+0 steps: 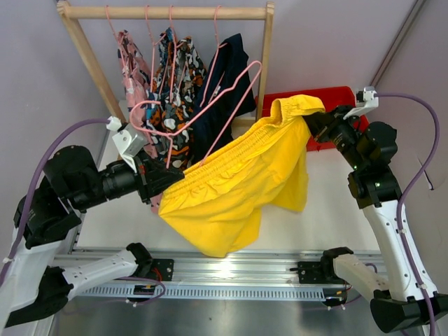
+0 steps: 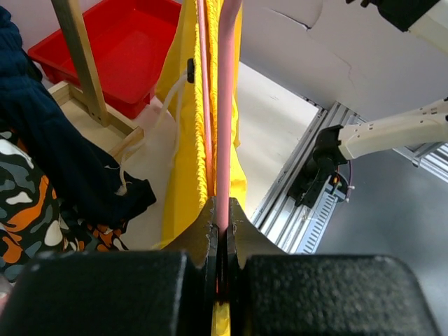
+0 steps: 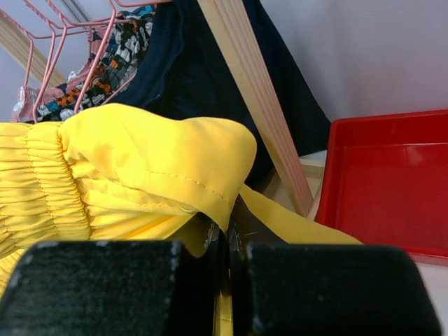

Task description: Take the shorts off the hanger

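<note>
The yellow shorts hang spread between my two grippers, in front of the rack. My left gripper is shut on the pink hanger, its bar pinched between the jaws with yellow fabric draped along it. My right gripper is shut on the shorts' waistband, seen in the right wrist view with the yellow shorts folded over the jaws. Pink shorts, blue-orange-white shorts, camouflage shorts and navy shorts hang on pink hangers.
The wooden rack's rail and slanted posts stand behind the shorts. A red bin sits at the back right, beside the rack's right post. A metal rail runs along the table's near edge.
</note>
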`<state>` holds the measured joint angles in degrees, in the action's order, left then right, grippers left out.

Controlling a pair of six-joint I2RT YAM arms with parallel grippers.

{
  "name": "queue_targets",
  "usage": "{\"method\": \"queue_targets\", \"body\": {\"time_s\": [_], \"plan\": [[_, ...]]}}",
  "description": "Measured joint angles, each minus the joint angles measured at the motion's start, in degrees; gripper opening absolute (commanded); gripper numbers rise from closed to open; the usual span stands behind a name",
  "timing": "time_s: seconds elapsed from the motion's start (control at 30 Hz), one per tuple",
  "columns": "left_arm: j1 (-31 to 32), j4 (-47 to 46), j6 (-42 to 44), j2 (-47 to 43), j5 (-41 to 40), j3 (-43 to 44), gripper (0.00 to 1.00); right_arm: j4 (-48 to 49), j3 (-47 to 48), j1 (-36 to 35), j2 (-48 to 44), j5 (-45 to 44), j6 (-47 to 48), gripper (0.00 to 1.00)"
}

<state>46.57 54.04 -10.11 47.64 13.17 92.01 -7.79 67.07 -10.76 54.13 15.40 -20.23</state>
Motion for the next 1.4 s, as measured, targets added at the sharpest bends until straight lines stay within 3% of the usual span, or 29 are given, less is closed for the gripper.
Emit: {"method": "queue_targets", "body": {"time_s": [0.2, 0.3, 0.4, 0.57, 0.7, 0.83, 1.0, 1.23, 1.4], "plan": [[0.09, 0.17, 0.07, 3.19, -2.23, 4.39, 0.00, 1.11, -3.54, 0.85, -2.75, 0.87, -2.71, 0.00], [0.15, -0.90, 0.02, 4.63, -4.31, 4.59, 0.00, 4.81, -7.45, 0.48, -5.57, 5.55, -3.56, 0.00], [0.20, -4.92, -0.42, 5.68, -6.95, 2.56, 0.00, 6.75, -9.81, -5.20, -7.72, 9.49, -2.69, 0.00], [0.28, -12.17, -0.70, 11.45, -14.73, 0.66, 0.00, -0.31, -6.80, -24.00, -7.17, 9.09, 6.23, 0.00], [0.28, -14.38, -1.44, 17.49, -20.06, 0.70, 0.00, -5.77, -2.60, -25.24, -6.56, 0.85, 11.02, 0.00], [0.31, -12.81, -1.55, 19.19, -22.47, 0.66, 0.00, -9.73, 8.92, -20.24, -1.57, -10.25, 14.93, 0.00], [0.31, -12.72, -2.29, 16.06, -23.30, -1.68, 0.00, -7.08, 30.05, -6.69, 10.12, -17.09, 17.35, 0.00], [0.31, -12.79, -4.00, 15.85, -21.84, -5.07, 0.00, 3.52, 58.31, 10.75, 33.40, -17.27, 15.65, 0.00], [0.31, -13.03, -4.90, 19.82, -21.29, -5.03, 0.00, 12.61, 66.62, 17.73, 50.21, -14.32, 10.01, 0.00]]}}
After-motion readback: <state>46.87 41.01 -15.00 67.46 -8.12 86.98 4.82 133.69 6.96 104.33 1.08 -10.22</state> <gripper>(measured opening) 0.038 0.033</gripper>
